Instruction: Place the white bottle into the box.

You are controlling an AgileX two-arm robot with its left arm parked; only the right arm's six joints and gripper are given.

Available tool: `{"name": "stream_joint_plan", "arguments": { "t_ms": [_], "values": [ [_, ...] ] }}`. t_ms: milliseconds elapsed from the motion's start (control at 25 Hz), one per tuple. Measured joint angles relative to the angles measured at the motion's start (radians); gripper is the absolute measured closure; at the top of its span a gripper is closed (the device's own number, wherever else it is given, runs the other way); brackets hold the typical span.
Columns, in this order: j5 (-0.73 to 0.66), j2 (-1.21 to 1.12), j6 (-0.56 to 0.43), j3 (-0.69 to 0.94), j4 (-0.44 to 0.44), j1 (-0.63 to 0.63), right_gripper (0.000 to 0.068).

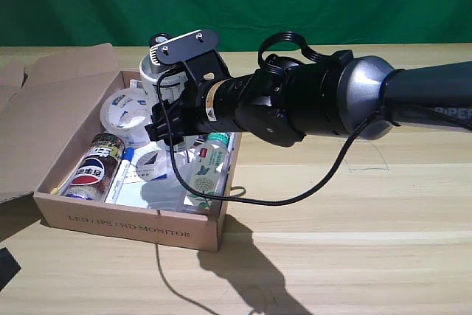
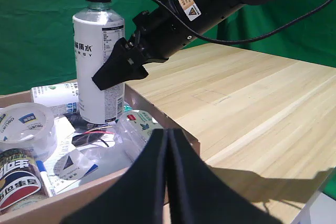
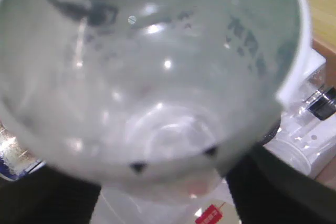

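The white bottle (image 2: 98,61), black cap on top, stands upright inside the box (image 1: 133,228) at its far end, base down among the other items. My right gripper (image 2: 109,77) is shut on its body about halfway up, one black finger across the label. In the exterior view the bottle (image 1: 151,71) shows only partly behind the gripper (image 1: 158,117) and its camera mount. The right wrist view is almost filled by the bottle (image 3: 157,77), with dark fingers (image 3: 47,198) flanking it.
Inside the box lie a tape roll (image 1: 125,112), a cola can (image 1: 92,167), a marker (image 1: 120,173), a clear green-capped bottle (image 1: 210,161) and a smaller white bottle (image 2: 52,94). The parked left gripper (image 2: 168,182) hangs at the box's near wall. Bare wooden table (image 1: 354,204) lies to the exterior view's right.
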Motion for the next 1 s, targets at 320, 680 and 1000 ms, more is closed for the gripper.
{"name": "stream_joint_plan", "arguments": {
  "t_ms": [320, 680, 1000],
  "values": [
    [0.062, 0.000, 0.030, 0.000, 0.056, 0.000, 0.0081],
    [0.059, 0.000, 0.044, -0.012, 0.066, 0.001, 0.0004],
    [0.088, -0.083, 0.056, -0.031, 0.007, -0.009, 0.0332]
  ]
}}
